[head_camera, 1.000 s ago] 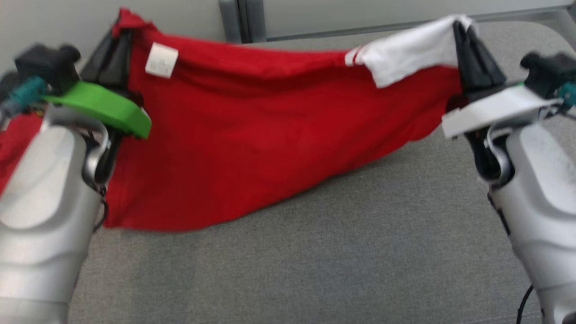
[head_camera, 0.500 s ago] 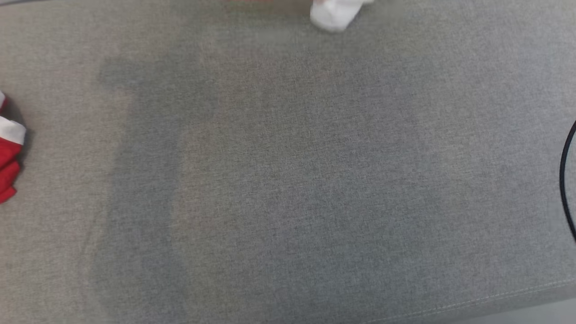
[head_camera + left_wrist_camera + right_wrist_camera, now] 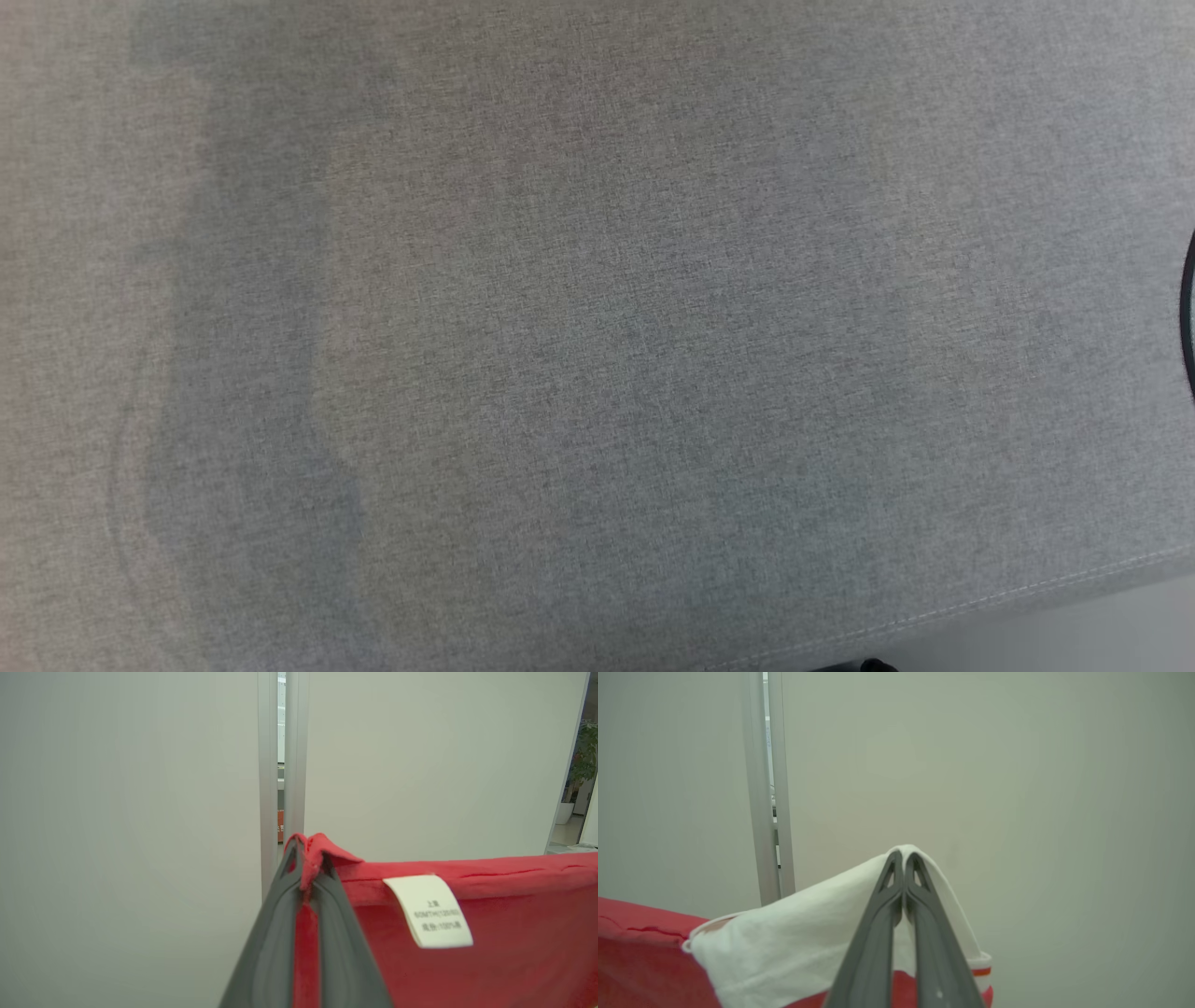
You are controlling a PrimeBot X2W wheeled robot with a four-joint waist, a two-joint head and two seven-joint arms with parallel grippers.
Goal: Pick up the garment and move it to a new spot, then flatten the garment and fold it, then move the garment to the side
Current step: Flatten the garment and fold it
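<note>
A grey, woven-fabric tabletop (image 3: 597,336) lies flat beneath the head camera, with faint darker bands shading its left half. One stitched seam (image 3: 980,599) runs along its near edge, with a strip of pale floor (image 3: 1102,639) beyond it, and one black cable (image 3: 1187,317) curves in at the right border. In the wrist views the room behind is two plain off-white wall panels (image 3: 117,812), parted by a pair of slim grey uprights (image 3: 268,765) with a narrow gap between them. One potted plant (image 3: 586,751) stands in an opening at the far right. One red garment (image 3: 514,952) is held aloft in front of that wall, gripped at two points. The left tool (image 3: 307,855) is clenched on a red corner, fabric pinched between its two dark fingers, with a single white label (image 3: 432,912) just beside it. The right tool (image 3: 903,855), its two fingers pressed together, grasps the garment's one white section (image 3: 794,924), which folds over the fingertips and carries an orange stripe (image 3: 981,971) at its lower edge.
</note>
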